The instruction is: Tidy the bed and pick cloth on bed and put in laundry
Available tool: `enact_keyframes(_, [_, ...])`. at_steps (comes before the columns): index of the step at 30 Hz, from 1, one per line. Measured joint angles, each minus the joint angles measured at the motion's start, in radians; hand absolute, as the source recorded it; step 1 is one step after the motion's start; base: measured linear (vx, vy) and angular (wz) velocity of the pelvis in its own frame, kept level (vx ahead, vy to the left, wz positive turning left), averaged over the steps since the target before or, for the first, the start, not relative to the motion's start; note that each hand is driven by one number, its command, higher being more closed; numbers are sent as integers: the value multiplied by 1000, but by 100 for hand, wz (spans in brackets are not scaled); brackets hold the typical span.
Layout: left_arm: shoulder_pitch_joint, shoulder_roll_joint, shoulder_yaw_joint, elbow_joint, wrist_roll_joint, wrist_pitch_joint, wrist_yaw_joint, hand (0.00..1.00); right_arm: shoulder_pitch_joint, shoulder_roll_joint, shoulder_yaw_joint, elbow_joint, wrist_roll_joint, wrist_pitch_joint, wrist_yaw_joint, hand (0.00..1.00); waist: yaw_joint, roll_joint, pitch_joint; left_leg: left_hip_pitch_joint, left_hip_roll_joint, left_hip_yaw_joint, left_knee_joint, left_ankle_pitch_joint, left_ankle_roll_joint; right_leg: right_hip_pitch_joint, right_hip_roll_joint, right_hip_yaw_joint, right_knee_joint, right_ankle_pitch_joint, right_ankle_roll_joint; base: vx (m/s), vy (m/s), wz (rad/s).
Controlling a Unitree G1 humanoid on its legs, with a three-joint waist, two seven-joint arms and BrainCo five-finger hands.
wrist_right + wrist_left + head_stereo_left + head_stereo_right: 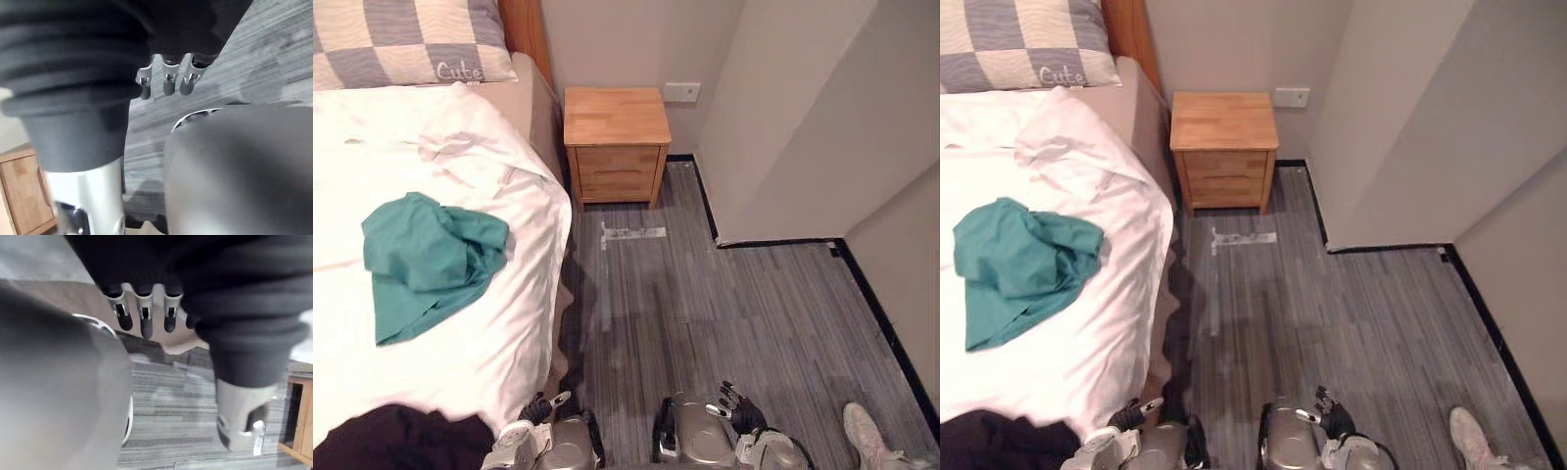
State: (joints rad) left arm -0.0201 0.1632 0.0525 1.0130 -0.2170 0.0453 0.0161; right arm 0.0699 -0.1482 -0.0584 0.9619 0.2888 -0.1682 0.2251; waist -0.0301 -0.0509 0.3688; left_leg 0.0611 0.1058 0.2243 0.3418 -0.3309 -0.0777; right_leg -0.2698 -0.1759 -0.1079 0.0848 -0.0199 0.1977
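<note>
The teal cloth lies crumpled on the bed, atop its white sheet. It is well apart from the left robot hand and right robot hand, which hang low near the floor, fingers relaxed and empty. A careless grab could pinch the loose sheet along with the cloth and rumple the bed further. The dark heap at the near corner, possibly another garment, might be overlooked.

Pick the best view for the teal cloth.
Left eye view: the teal cloth lies whole, crumpled on the white bedding, left of mid-frame. Right eye view has it whole too, nearer the edge. Wrist views face the floor.
</note>
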Motion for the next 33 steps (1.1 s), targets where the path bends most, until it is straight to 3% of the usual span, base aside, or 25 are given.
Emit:
enact_keyframes(1, [3, -1, 8, 0, 24, -6, 0, 0, 7, 2, -2, 3, 3, 2, 2, 0, 0, -1, 0, 19, 3, -28, 22, -32, -10, 11, -5, 23, 11, 5, -7, 580, -327, 86])
enact_keyframes(2, [5, -4, 7, -2, 71, -14, -6, 0, 4, -14, -11, 4, 20, 13, 17, 0, 0, 19, 3, 47, 38, -67, 46, -72, -11, 19, 19, 28, 82, 72, -62, 442, -273, 68])
enact_keyframes(3, [7, -11, 7, -2, 89, -16, -13, 0, 2, -26, -15, 2, 28, 20, 22, 0, -5, 46, 0, 57, 66, -84, 46, -87, -7, 13, 41, 19, 132, 75, -74, 582, -331, 75])
enact_keyframes(4, [28, -27, 7, -3, 106, -19, -23, 0, 10, -47, -16, -2, 27, 26, 26, 0, -9, 89, -21, 78, 102, -102, 32, -94, 28, 7, 75, -11, 194, 56, -112, 635, -294, 62])
enact_keyframes(5, [41, -45, 28, -5, 103, -39, -34, 0, -6, -57, -16, -6, 26, 26, 30, 0, -7, 109, -26, 24, 120, -131, 220, -33, 52, 6, 89, -35, 238, 33, -147, 743, -375, 75])
enact_keyframes(6, [42, -49, 37, -22, 94, -63, -50, 0, -21, -69, -13, -19, 25, 20, 40, 0, -8, 128, -27, -101, 161, -165, 453, 121, 63, 49, 106, -61, 247, 9, -184, 606, -311, 55])
enact_keyframes(7, [45, -50, 35, -30, 92, -73, -54, 0, -23, -71, -12, -37, 24, 20, 43, 0, -2, 137, -23, -143, 172, -188, 533, 209, 64, 81, 115, -70, 236, -6, -197, 535, -295, 42])
enact_keyframes(9, [56, -47, 35, -63, 88, -93, -64, 0, -33, -62, -10, -109, 23, 14, 42, 0, 17, 132, -14, -219, 163, -199, 651, 169, 13, 173, 117, -87, 212, -43, -234, 470, -188, 11])
enact_keyframes(11, [66, -39, 0, -94, 86, -115, -65, 0, -45, -56, -10, -222, 24, 6, 32, 0, 28, 119, -9, -251, 115, -111, 522, 114, 1, 278, 102, -121, 149, -61, -228, 534, -188, 27])
enact_keyframes(13, [73, -41, -18, -114, 76, -145, -72, 0, -56, -55, -8, -337, 22, -2, 23, 0, 28, 112, -8, -271, 87, 110, 272, 123, 16, 363, 92, -183, 72, -77, -218, 466, -133, 68])
enact_keyframes(15, [72, -41, -43, -118, 65, -156, -82, 0, -60, -80, -8, -445, -4, -1, -11, 0, 25, 107, -10, -269, 75, 425, 108, 173, 82, 424, 91, -262, 54, -121, -191, 523, -71, 100])
enact_keyframes(16, [72, -44, -45, -118, 58, -159, -82, 0, -68, -96, -8, -483, -6, 1, -18, 0, 23, 107, -10, -268, 69, 498, 73, 190, 103, 435, 94, -290, 70, -151, -179, 482, -28, 103])
enact_keyframes(17, [72, -47, -47, -118, 48, -158, -81, 0, -91, -119, -9, -535, -7, 2, -22, 0, 23, 109, -11, -264, 58, 538, 29, 217, 136, 440, 100, -317, 117, -206, -160, 557, 31, 89])
enact_keyframes(18, [72, -45, -48, -117, 18, -141, -80, 0, -133, -139, -9, -573, -12, 4, -23, 0, 26, 107, -11, -249, 52, 538, 18, 173, 247, 436, 93, -333, 209, -281, -135, 446, 39, 73])
enact_keyframes(19, [63, -34, -44, -118, 6, -136, -80, 0, -163, -138, -10, -580, -13, 4, -23, 0, 27, 76, -6, -251, 41, 532, 44, 151, 263, 422, 65, -337, 283, -317, -116, 528, 24, 65])
enact_keyframes(20, [53, -24, -39, -118, -6, -119, -71, 0, -218, -149, -5, -599, -17, 8, -23, 0, 33, 42, -11, -253, 31, 521, 75, 116, 261, 358, 12, -343, 473, -335, -89, 341, -16, 48])
enact_keyframes(21, [50, -17, -39, -118, -13, -117, -63, 0, -245, -151, 0, -608, -18, 8, -22, 0, 36, 30, -11, -250, 28, 507, 88, 103, 262, 317, -16, -339, 586, -313, -83, 443, -37, 69])
enact_keyframes(22, [50, -10, -40, -114, -32, -103, -53, 0, -289, -163, 11, -648, -31, 6, -21, 0, 35, 20, -10, -231, 19, 458, 103, 78, 253, 234, -61, -321, 796, -289, -109, 364, -46, 79])
enact_keyframes(24, [52, -9, -39, -94, -75, -91, -38, 0, -336, -202, 40, -707, -55, 7, -22, 0, 38, 21, -10, -180, 12, 350, 96, 67, 246, 202, -63, -312, 874, -326, -134, 433, -122, 130])
enact_keyframes(27, [61, 15, -30, -73, -118, -83, -42, 0, -426, -270, 70, -855, -55, 2, -47, 0, 34, 24, -11, -101, -1, 116, 11, 75, 180, 136, 42, -159, 620, -333, -150, 414, -273, 210])
enact_keyframes(29, [61, 27, -25, -60, -114, -83, -42, 0, -443, -317, 57, -981, -101, 3, -91, 0, 22, 17, -15, -109, -23, -71, -21, 97, 145, 79, 110, 72, 433, -278, -119, 285, -350, 260])
enact_keyframes(30, [63, 37, -17, -50, -93, -82, -42, 0, -447, -335, 46, -1042, -142, 26, -127, 0, 9, 0, -27, -131, -44, -176, -20, 106, 114, 76, 120, 200, 327, -219, -78, 224, -328, 258])
enact_keyframes(31, [66, 46, -15, -48, -80, -81, -43, 0, -450, -337, 39, -1060, -157, 39, -140, 0, 6, -15, -35, -143, -65, -214, -12, 109, 85, 80, 114, 241, 268, -175, -64, 310, -439, 271])
enact_keyframes(32, [83, 78, -7, -53, -65, -79, -43, 0, -467, -330, 34, -1058, -180, 55, -157, 0, 20, -78, -67, -168, -110, -283, 14, 101, 40, 81, 71, 281, 166, -23, -46, 311, -506, 210])
enact_keyframes(33, [76, 64, 11, -50, -63, -71, -38, 0, -529, -340, 41, -1007, -203, 60, -157, 0, 44, -38, -56, -189, -73, -334, 48, 94, 3, 85, 89, 203, 205, -44, -93, 293, -474, 184])
